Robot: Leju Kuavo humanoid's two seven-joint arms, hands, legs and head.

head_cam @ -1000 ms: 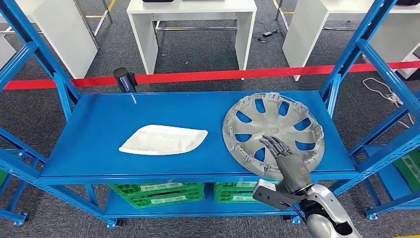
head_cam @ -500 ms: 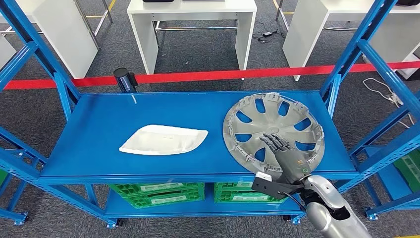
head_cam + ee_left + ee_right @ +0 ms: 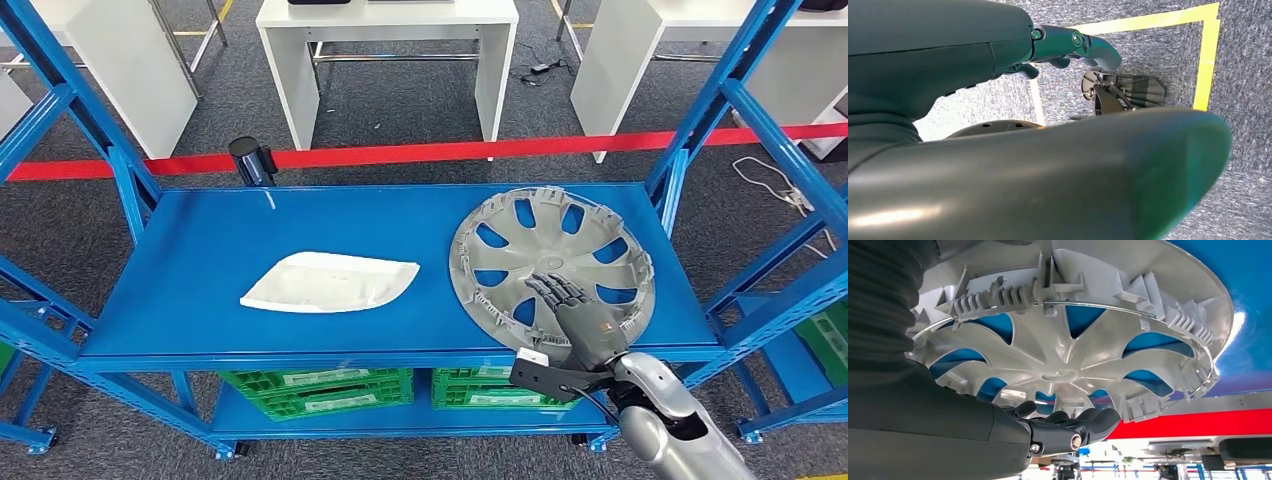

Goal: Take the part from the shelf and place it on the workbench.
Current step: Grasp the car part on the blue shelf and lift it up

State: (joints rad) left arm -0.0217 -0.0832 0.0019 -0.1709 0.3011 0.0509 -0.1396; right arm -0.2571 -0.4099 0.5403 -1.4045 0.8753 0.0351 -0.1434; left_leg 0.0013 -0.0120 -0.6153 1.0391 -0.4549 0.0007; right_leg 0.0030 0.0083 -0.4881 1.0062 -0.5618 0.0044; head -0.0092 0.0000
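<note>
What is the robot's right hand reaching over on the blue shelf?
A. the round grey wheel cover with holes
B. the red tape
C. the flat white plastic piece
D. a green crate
A. In the head view the right hand lies over the near part of the round grey plastic wheel cover, while the flat white plastic piece sits apart, further left on the blue metal shelf.

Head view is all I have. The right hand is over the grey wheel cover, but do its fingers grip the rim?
Observer: No. In the right wrist view the right hand has its fingers stretched out beside the spokes of the wheel cover, not wrapped round the rim.
Operator: And where is the left hand?
Observer: The left hand hangs above grey carpet, near a yellow tape line.
</note>
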